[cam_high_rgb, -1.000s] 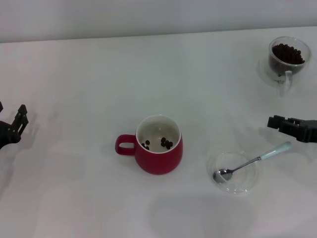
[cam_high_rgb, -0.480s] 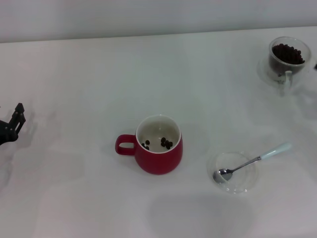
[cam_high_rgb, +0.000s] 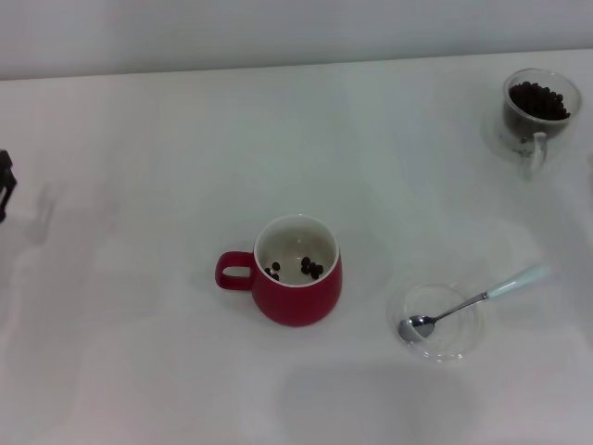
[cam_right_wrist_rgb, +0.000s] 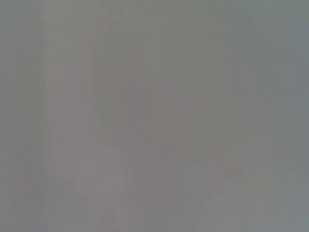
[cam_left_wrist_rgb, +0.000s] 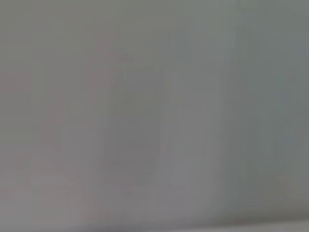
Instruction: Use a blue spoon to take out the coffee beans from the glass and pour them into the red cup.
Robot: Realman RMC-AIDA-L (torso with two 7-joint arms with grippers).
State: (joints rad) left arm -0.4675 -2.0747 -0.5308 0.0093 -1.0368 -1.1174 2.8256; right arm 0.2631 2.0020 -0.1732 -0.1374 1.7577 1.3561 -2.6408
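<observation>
The red cup (cam_high_rgb: 296,278) stands in the middle of the table, its handle to the left and a few coffee beans (cam_high_rgb: 310,268) on its white bottom. Far back on the right, the glass (cam_high_rgb: 537,109) holds a heap of dark beans. The blue spoon (cam_high_rgb: 473,301) lies with its metal bowl inside a shallow clear dish (cam_high_rgb: 454,348), and its pale handle sticks out over the rim to the right. Only a dark sliver of my left gripper (cam_high_rgb: 4,184) shows at the left edge, far from everything. My right gripper is out of view. Both wrist views show only a blank grey surface.
The white table (cam_high_rgb: 148,352) ends at a pale wall (cam_high_rgb: 278,28) along the back. The glass stands close to the right edge of the head view.
My right gripper has pulled away off the right edge. My left gripper has drawn back to the left edge, and only a sliver of it shows. Cup, glass and spoon have not moved.
</observation>
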